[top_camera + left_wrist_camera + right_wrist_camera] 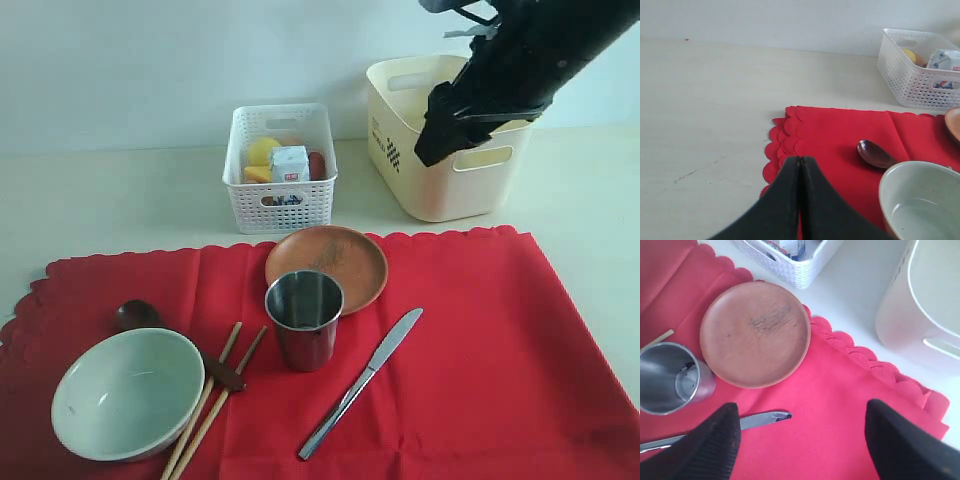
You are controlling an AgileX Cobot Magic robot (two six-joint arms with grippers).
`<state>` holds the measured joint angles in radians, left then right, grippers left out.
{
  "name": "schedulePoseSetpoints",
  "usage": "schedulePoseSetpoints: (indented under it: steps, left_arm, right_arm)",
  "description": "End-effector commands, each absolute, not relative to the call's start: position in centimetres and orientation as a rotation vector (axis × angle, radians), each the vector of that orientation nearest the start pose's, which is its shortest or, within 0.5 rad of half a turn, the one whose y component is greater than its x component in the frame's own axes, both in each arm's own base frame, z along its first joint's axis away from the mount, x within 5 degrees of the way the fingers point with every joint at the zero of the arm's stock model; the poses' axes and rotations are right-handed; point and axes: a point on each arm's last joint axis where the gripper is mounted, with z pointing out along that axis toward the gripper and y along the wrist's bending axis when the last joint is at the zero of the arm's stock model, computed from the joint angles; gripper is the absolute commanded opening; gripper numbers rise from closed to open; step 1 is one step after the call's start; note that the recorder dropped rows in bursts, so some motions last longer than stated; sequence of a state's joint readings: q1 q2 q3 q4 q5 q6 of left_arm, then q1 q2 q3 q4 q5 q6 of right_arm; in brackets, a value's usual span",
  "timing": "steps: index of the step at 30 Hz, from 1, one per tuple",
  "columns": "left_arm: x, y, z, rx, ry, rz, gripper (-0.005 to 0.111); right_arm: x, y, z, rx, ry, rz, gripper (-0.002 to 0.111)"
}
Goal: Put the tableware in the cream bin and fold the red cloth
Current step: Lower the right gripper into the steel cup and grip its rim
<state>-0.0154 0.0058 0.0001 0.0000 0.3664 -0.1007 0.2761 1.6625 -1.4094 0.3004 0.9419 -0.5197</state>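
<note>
– Your right tool (802, 410) hangs empty, jaws spread wide, above the far edge of the red cloth (480, 350), near the cream bin (450, 190). Which piece first?
– I'd take the brown plate (755, 332), just left of the bin. Grip its right rim, away from the steel cup (667, 377) just beside it. The knife (762, 419) lies flat and looks harder to pinch.
– And your left tool (800, 162)?
– Clenched on nothing, over the cloth's left edge by the spoon (875, 152) and bowl (128, 392). Leave it there.

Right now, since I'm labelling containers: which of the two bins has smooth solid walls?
The cream bin, the larger one with handle cut-outs; the smaller white basket has lattice walls.
</note>
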Motion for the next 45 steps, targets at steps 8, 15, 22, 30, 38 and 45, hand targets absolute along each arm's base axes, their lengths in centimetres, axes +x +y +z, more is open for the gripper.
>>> schedulePoseSetpoints:
  steps: [8,15,22,30,38,45]
  left_arm:
    - [5.3,-0.1,18.1,-0.078,1.841,-0.088,0.001]
    - [5.3,-0.1,18.1,-0.078,1.841,-0.088,0.001]
    - [5.3,-0.1,18.1,-0.078,1.841,-0.088,0.001]
    - [5.3,-0.1,18.1,-0.078,1.841,-0.088,0.001]
    - [5.3,-0.1,18.1,-0.078,1.841,-0.088,0.001]
    - [5.3,-0.1,18.1,-0.078,1.841,-0.088,0.001]
  right_arm:
    - [28.2,13.1,28.6,-0.903,2.523,0.434,0.067]
    - [27.3,17.2,25.6,-0.98,2.512,0.46,0.067]
    - [27.8,20.6,22.4,-1.004,2.502,0.449,0.067]
    - [29.1,21.7,18.9,-0.987,2.509,0.411,0.066]
    - [30.3,22.1,16.9,-0.948,2.483,0.373,0.06]
    - [30.5,22.2,15.6,-0.957,2.513,0.362,0.06]
